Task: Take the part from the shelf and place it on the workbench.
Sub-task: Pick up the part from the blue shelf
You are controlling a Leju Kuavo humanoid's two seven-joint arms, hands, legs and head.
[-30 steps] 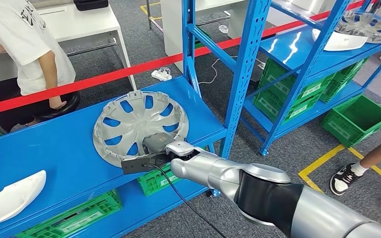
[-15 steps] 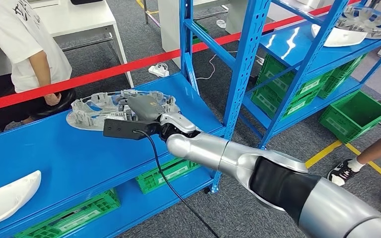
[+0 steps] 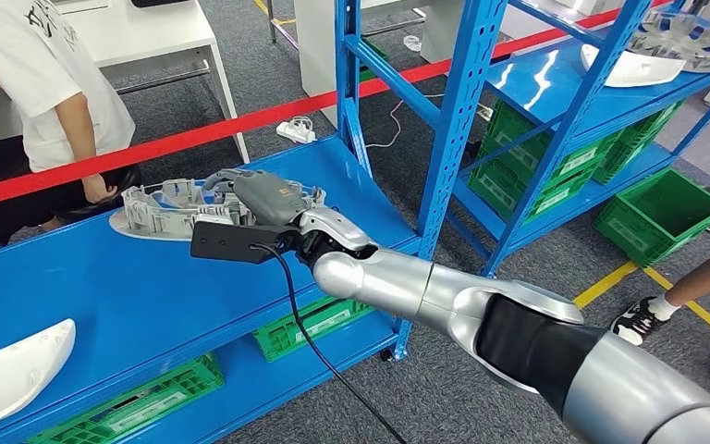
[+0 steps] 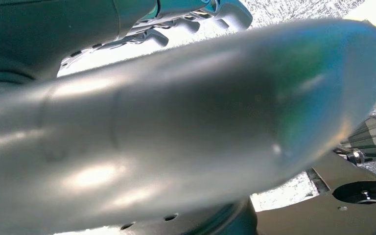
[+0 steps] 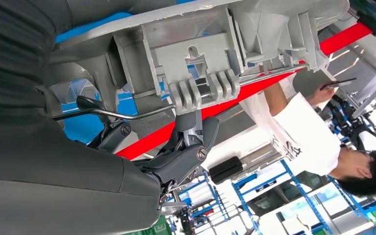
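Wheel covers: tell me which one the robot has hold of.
The wheel cover over the near blue shelf, gripped by the right hand and lifted underside-up. The other wheel cover lies untouched on the far shelf at upper right.

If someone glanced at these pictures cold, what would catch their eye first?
The robot's silver right arm reaching across the bright blue shelf, its right hand gripping a grey wheel cover lifted off the surface and tilted nearly flat. Behind the shelf runs a red barrier, with a person in a white shirt beyond it.
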